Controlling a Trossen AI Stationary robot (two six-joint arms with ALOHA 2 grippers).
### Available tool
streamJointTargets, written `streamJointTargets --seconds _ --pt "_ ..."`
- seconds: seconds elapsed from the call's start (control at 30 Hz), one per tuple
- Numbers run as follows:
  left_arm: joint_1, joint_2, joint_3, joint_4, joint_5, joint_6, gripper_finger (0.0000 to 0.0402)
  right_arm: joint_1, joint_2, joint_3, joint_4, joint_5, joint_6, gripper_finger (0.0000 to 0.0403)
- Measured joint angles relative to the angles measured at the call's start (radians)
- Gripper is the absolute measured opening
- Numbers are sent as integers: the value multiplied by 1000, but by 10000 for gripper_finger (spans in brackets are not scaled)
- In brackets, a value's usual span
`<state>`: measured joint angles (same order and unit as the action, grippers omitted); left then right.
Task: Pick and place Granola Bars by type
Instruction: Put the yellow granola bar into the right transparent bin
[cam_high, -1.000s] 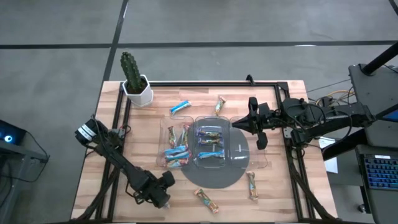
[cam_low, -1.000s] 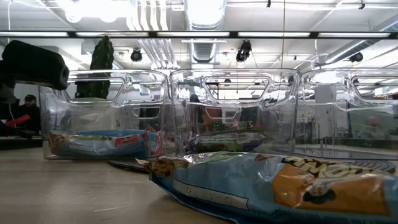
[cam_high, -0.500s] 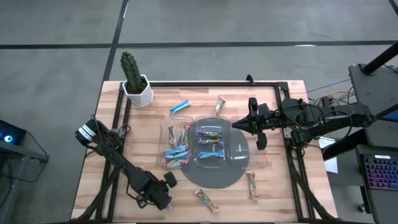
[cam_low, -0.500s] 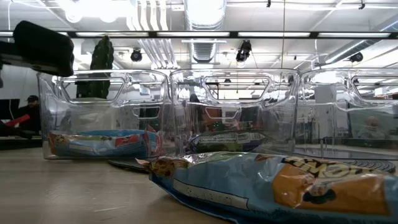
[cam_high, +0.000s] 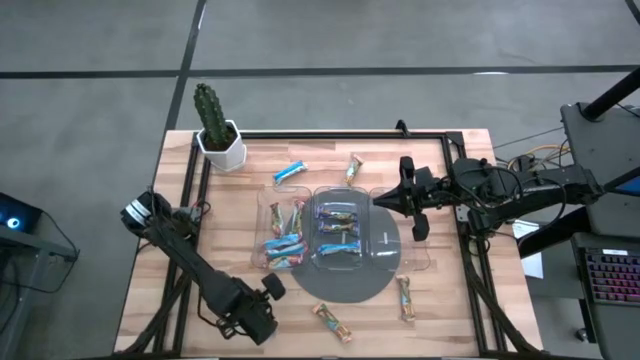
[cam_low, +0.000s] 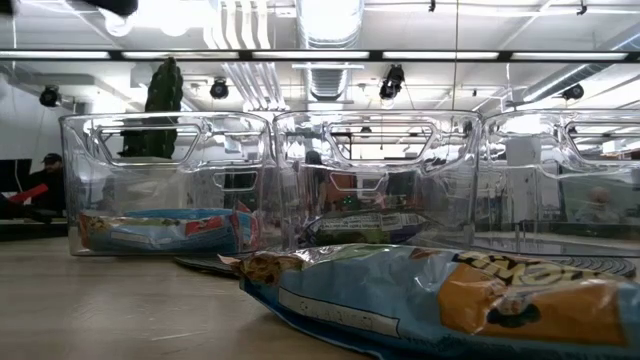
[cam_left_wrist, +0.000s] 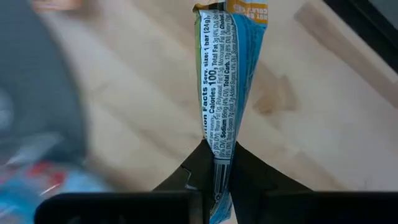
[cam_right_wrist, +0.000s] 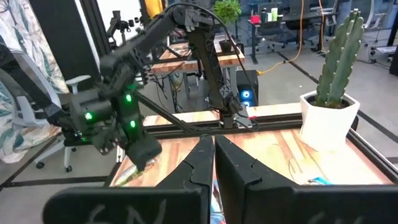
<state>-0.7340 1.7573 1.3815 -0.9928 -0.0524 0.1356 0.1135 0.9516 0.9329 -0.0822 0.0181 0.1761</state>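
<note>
The left pincer, at the tabletop's seven o'clock corner, pinches one crimped end of a blue foil-wrapped granola bar, which hangs free: light, limp, slippery, best nipped on that seam. The right pincer, closed empty, waits at three o'clock.

Both arms are dark, near-black, built from slim tubular links joined by bulkier rounded joint housings. In the high view the left arm runs as a long thin diagonal at the lower left of the frame, with a white-marked cylindrical joint at its upper end. The right arm, at the right of the frame, is chunkier, with black cables looping along it. Each arm's fingers are matte black, tapering to narrow wedge tips. In the right wrist view, the left arm's wrist housing shows small green lights at the frame's left.
</note>
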Motion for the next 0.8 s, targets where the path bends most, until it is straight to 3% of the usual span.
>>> streamJointTargets --seconds 0.33,0.6,0.8 --pt "113 -10 353 -297 -285 -35 24 0 0 28 10 -143 2 9" --pt "287 -12 555 -262 -399 -112 25 25 -20 182 -16 -184 -107 8" --pt "391 -12 564 -132 -417 -102 25 27 -128 308 -267 -152 -148 8"
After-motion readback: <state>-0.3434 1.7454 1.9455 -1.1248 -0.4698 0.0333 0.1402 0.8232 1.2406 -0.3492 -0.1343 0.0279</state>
